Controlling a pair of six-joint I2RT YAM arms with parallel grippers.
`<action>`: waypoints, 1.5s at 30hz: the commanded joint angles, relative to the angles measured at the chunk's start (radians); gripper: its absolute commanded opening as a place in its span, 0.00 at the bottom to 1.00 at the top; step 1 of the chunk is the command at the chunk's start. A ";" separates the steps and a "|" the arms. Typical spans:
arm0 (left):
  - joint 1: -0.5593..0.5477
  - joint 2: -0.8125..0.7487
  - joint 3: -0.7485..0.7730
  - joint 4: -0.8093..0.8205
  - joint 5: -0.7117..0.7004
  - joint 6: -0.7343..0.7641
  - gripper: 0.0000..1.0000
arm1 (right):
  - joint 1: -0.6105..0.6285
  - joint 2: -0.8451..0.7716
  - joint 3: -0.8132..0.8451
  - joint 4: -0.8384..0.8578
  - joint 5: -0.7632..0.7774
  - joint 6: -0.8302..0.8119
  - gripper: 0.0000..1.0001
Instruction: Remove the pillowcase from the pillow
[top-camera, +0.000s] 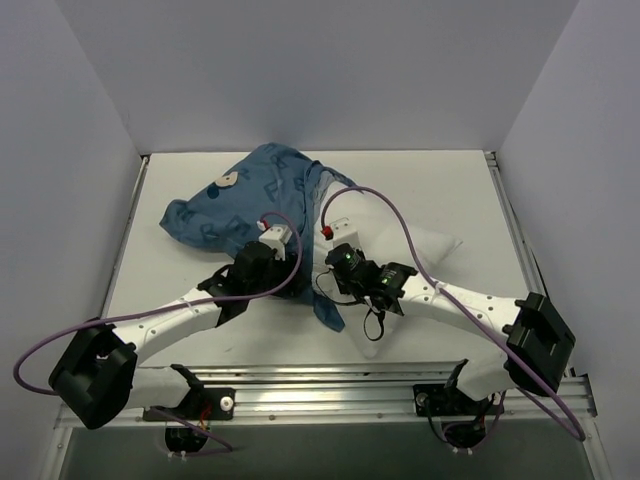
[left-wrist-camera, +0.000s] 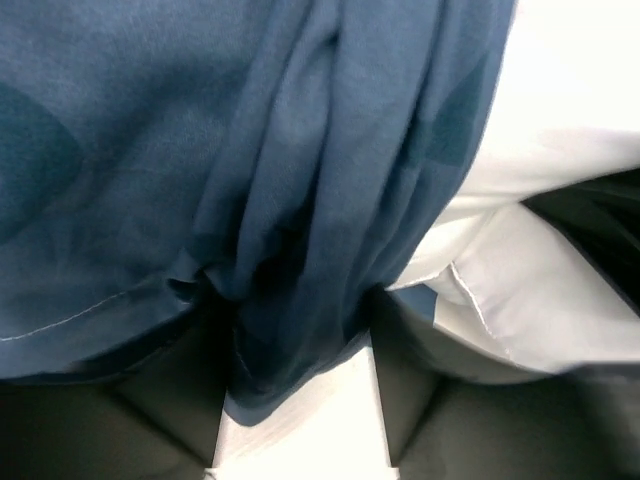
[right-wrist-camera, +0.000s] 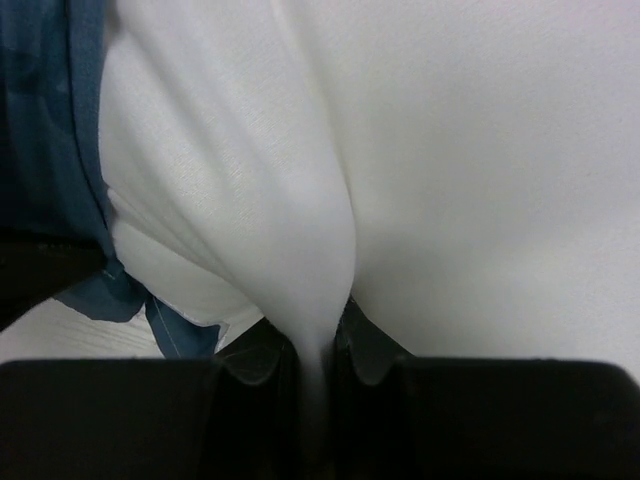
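The blue pillowcase (top-camera: 245, 195) lies bunched at the back left of the table, and a strip of it trails toward the front between the arms. The white pillow (top-camera: 425, 245) sticks out of it to the right. My left gripper (top-camera: 272, 240) stands over the pillowcase's near edge. In the left wrist view it (left-wrist-camera: 300, 320) is closing on gathered folds of the pillowcase (left-wrist-camera: 200, 150), with the pillow (left-wrist-camera: 560, 130) to the right. My right gripper (top-camera: 340, 252) is shut on a pinched fold of the pillow (right-wrist-camera: 450, 150), seen between its jaws (right-wrist-camera: 315, 345). The pillowcase's edge (right-wrist-camera: 50, 120) shows at the left.
The white table (top-camera: 450, 185) is boxed in by white walls on the left, back and right. A metal rail (top-camera: 350, 385) carrying both arm bases runs along the near edge. Purple cables loop above both arms.
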 joint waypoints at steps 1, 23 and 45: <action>-0.010 0.033 0.066 0.015 -0.003 0.022 0.54 | -0.013 -0.027 -0.031 -0.013 -0.084 0.045 0.00; 0.312 0.000 0.176 -0.436 -0.666 -0.350 0.03 | -0.263 -0.590 0.160 -0.401 -0.115 0.022 0.00; 0.341 -0.061 0.510 -0.395 -0.133 0.050 0.83 | -0.279 -0.469 0.133 -0.296 -0.637 -0.078 0.74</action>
